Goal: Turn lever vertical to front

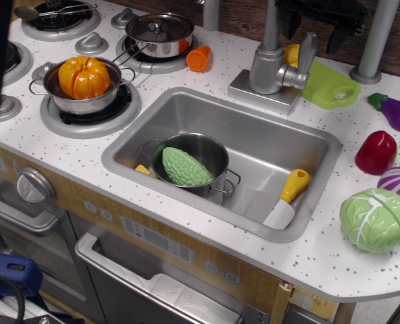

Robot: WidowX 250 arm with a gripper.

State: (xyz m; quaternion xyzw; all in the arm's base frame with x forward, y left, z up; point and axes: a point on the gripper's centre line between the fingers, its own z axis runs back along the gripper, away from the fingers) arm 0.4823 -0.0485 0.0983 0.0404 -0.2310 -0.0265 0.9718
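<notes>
The lever [306, 59] is a flat silver-grey paddle standing upright on the right side of the cylindrical grey faucet body [265, 66], behind the sink [267, 145]. My black gripper [313, 34] is at the top edge of the view, just above the lever. Its jaws are open and hold nothing. One finger [287, 25] shows to the left of the lever's top and the other to the right. The rest of the arm is cut off by the frame.
A pot with a green gourd [185, 167] and a yellow-handled knife [288, 197] lie in the sink. A green cutting board [330, 86] lies right of the faucet. An eggplant [396, 111], red pepper [376, 152] and cabbage [376, 219] sit on the right. Pots stand on the stove at left.
</notes>
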